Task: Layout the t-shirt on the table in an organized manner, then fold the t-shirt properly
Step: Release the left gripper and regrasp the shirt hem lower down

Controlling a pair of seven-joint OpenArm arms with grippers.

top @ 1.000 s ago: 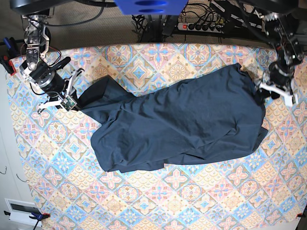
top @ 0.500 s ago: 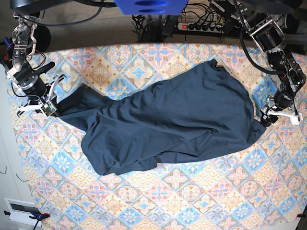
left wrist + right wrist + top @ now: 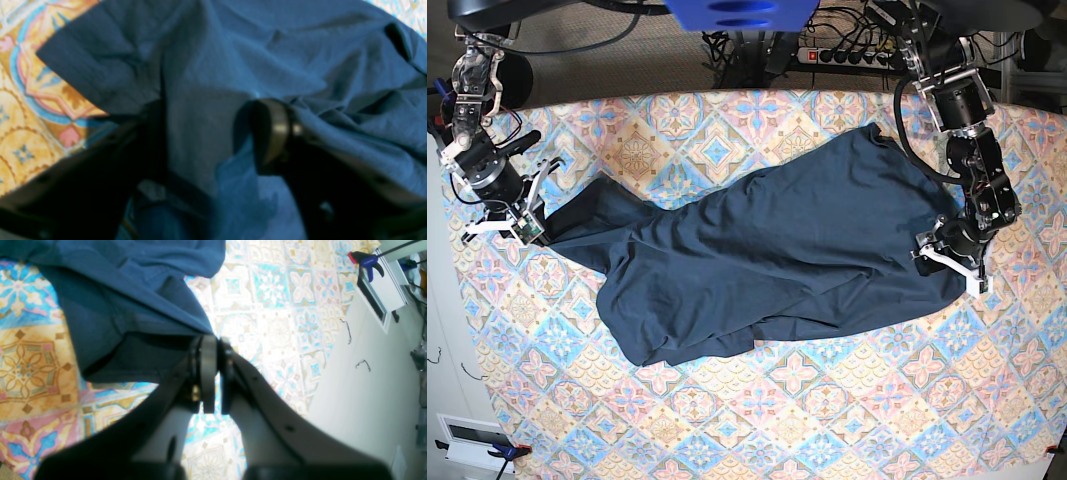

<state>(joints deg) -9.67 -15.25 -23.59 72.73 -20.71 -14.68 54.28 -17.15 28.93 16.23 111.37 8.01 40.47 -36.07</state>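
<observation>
The t-shirt (image 3: 757, 265) is spread crumpled and slantwise across the table (image 3: 847, 420). One corner is pinched in the right gripper (image 3: 212, 350), its jaws clamped tight. The left gripper (image 3: 213, 133) is seen with jaws parted astride bunched cloth; whether anything is held cannot be told. Risk noted: several layers may be caught together, so the hem could be dragged askew.

The dark navy t-shirt (image 3: 767, 260) sprawls wrinkled and unfolded across the middle of the base view, stretched diagonally from left edge to right. It lies on the surface (image 3: 827, 420), covered in pastel diamond tiles with floral medallions.
</observation>
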